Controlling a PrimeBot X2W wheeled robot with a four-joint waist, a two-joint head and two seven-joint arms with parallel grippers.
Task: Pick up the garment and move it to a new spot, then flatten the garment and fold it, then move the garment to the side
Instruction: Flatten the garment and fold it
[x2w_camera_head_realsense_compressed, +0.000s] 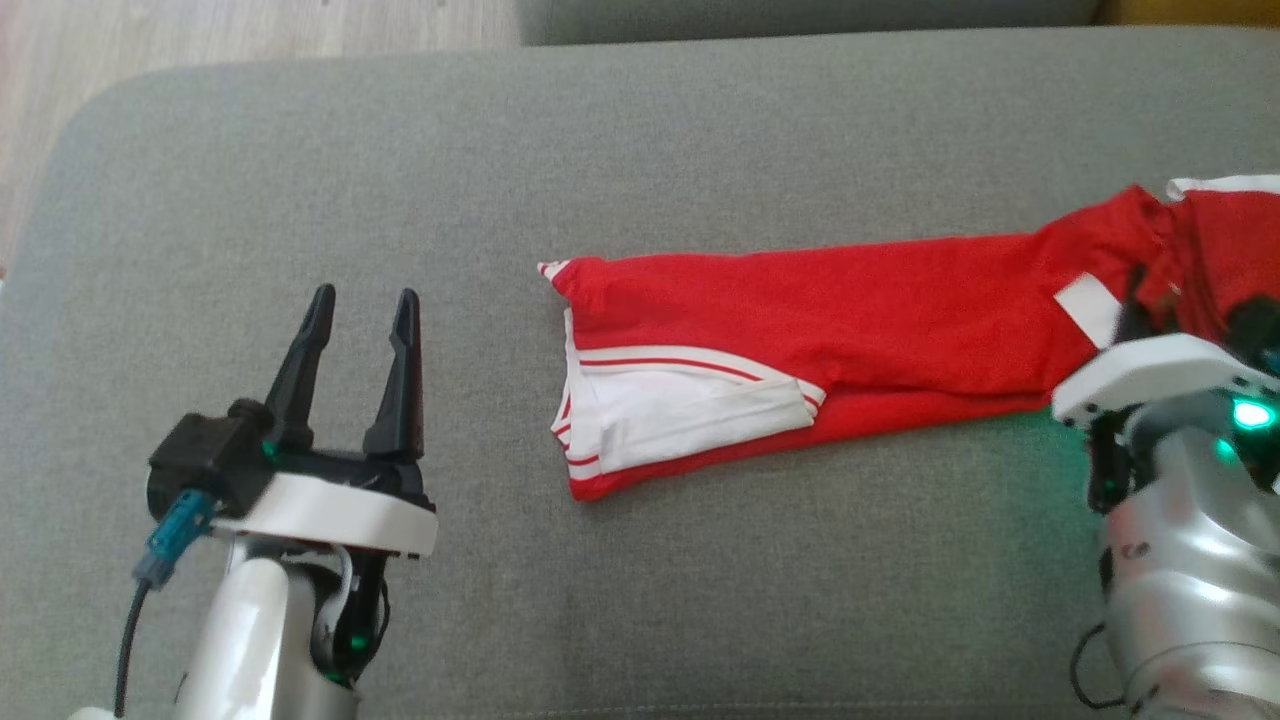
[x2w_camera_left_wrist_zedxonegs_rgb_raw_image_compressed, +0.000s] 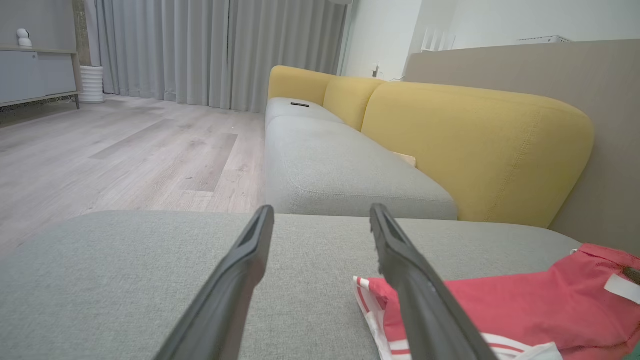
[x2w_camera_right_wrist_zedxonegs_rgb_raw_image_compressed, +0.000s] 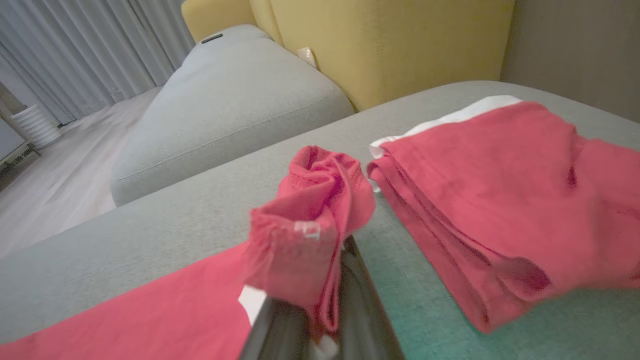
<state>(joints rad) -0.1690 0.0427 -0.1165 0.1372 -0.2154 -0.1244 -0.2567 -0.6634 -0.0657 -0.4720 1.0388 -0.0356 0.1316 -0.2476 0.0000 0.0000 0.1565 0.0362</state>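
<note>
One garment (x2w_camera_head_realsense_compressed: 850, 320), two grippers (right gripper (x2w_camera_head_realsense_compressed: 1145, 300) clamps it, left gripper (x2w_camera_head_realsense_compressed: 363, 305) agape).

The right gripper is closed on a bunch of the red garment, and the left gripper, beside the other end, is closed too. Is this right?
Not quite: the left gripper is open, fingers apart and holding nothing, as the head view shows. The right gripper is indeed shut on a bunch of the red garment.

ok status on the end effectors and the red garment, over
Left end effector open, clear of the garment. Right end effector shut on garment's bunched end, rest lying flat on cushion. Folded red pile close beside.
</note>
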